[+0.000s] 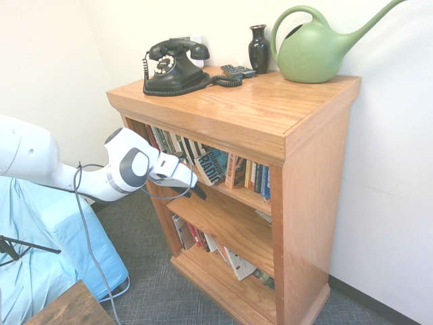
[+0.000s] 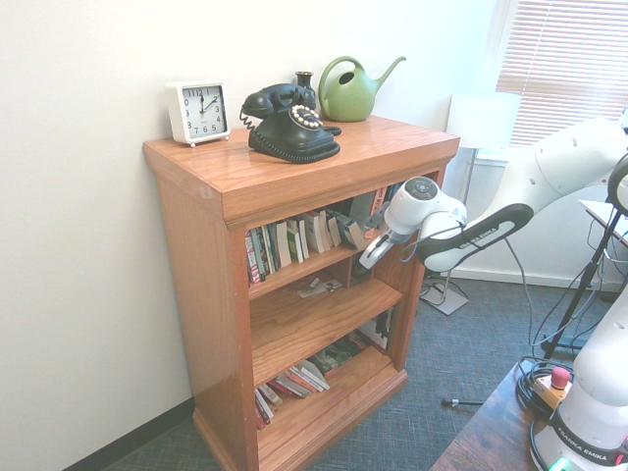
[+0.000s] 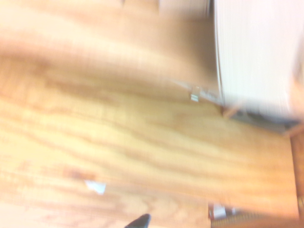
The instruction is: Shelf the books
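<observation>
blue-and-black book (image 1: 211,166) leaning tilted on top shelf (image 1: 238,191), among thin-spined books (image 1: 256,177), cover lettering large enough to read. claw (image 1: 194,187) just before it, fingers apart, empty. telephone (image 1: 174,66), watering can (image 1: 316,49) on bookcase top.

Bookcase (image 1: 298,128): warm orange-brown wood with visible darker grain lines; the wrist view shows the same streaked grain at close range.

Telephone (image 1: 174,66): glossy black, with a white dial face and a black coiled cord.

Watering can (image 1: 314,51): matte olive green.

Vase (image 1: 258,47): glossy black.

Clock (image 2: 197,111): white case, white face, black numerals and hands.

Book (image 1: 211,166): blue-and-black cover with white lettering, cream page edges.

Other shelved books (image 2: 285,245): mixed spines in white, green, red, orange and blue.

Arm (image 1: 40,159): white shell with grey joint panels.

Pincer (image 1: 196,190): black fingers on a white body.

Floor (image 1: 155,291): dark grey carpet with a fine speckled pattern.

Wall (image 1: 392,169): plain off-white.
</observation>
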`<state>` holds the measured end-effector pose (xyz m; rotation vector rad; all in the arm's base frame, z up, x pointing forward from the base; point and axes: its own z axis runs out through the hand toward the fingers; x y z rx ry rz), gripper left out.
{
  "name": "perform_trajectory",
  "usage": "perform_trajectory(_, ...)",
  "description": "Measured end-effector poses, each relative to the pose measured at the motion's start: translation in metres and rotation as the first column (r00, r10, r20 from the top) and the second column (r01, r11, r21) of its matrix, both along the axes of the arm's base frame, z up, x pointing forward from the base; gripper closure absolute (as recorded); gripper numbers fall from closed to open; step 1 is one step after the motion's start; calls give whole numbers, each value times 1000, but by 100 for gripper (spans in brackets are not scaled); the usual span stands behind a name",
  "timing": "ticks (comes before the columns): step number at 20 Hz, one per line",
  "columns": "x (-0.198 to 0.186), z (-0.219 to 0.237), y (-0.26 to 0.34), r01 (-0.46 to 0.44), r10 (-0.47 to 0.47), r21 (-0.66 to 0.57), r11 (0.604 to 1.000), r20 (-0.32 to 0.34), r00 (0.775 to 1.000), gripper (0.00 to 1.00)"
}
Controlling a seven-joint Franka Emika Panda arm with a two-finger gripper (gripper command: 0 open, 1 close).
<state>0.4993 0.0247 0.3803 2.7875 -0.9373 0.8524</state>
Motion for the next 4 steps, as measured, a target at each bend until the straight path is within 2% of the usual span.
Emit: perform_trajectory(4, -51, 3, 0, 8, -8, -3, 1000, 8, 1000, 0)
